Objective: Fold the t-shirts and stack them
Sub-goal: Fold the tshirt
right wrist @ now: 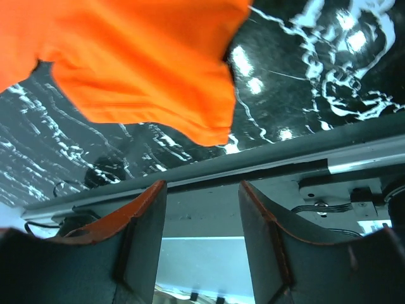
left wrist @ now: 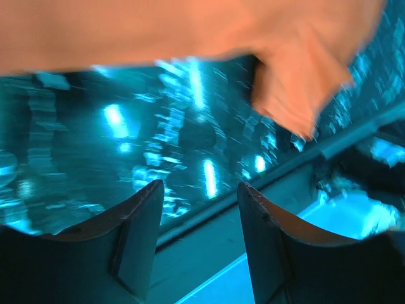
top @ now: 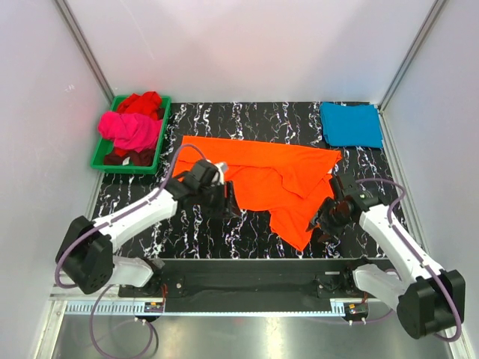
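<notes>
A black bench [top: 251,238] with white marbling fills the middle of the scene. The orange t-shirt [top: 262,176] lies crumpled and partly spread across its centre, one corner reaching toward the far left and a long flap trailing toward the near edge on the right.

The left arm [top: 138,213] stretches in from the near left. The left jaws hang at the shirt's near left edge, standing well apart with nothing between them. In the left wrist view the orange cloth [left wrist: 158,25] lies beyond their tips.

The right arm [top: 393,235] comes in from the near right. The right jaws sit just beside the trailing flap, also parted and empty. In the right wrist view the flap [right wrist: 139,57] lies clear of them.

A green tray [top: 164,138] stands at the far left of the bench. A folded teal-blue t-shirt [top: 350,125] lies flat at the far right corner. In the tray, a bunched pink t-shirt [top: 131,129] lies on top, with a red t-shirt [top: 142,102] heaped behind it at the far end.
</notes>
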Action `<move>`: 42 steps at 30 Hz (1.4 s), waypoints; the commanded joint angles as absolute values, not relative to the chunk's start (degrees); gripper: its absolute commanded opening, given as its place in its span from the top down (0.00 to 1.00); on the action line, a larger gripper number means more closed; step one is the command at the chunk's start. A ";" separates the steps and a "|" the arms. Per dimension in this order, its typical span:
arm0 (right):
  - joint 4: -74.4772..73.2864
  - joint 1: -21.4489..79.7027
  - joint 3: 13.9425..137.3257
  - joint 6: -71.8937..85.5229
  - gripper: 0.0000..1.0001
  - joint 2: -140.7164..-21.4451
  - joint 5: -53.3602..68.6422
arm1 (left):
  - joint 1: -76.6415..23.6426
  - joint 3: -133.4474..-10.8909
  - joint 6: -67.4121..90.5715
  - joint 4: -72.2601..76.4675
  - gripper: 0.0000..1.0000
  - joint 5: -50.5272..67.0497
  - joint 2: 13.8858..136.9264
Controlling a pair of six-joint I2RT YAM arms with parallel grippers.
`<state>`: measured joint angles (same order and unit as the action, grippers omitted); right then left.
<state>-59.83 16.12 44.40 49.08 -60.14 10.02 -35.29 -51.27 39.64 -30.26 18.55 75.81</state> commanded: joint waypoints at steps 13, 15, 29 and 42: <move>-46.85 17.93 32.70 56.16 0.47 -61.34 10.02 | -48.95 -53.96 50.54 -11.78 0.48 22.23 88.32; -45.62 18.02 31.73 56.42 0.46 -61.35 9.84 | -50.00 -55.80 50.45 -11.52 0.48 22.06 90.34; -40.26 18.81 26.46 59.50 0.50 -59.94 10.11 | -53.96 -61.43 51.41 -11.07 0.51 20.04 97.82; -40.61 19.42 27.25 60.56 0.71 -61.26 7.74 | -54.67 -63.63 50.45 -12.03 0.48 17.05 102.30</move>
<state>-41.52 18.79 26.52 59.46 -61.04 9.80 -54.37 -60.62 51.22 -13.58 18.57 101.21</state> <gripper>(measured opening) 0.309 0.515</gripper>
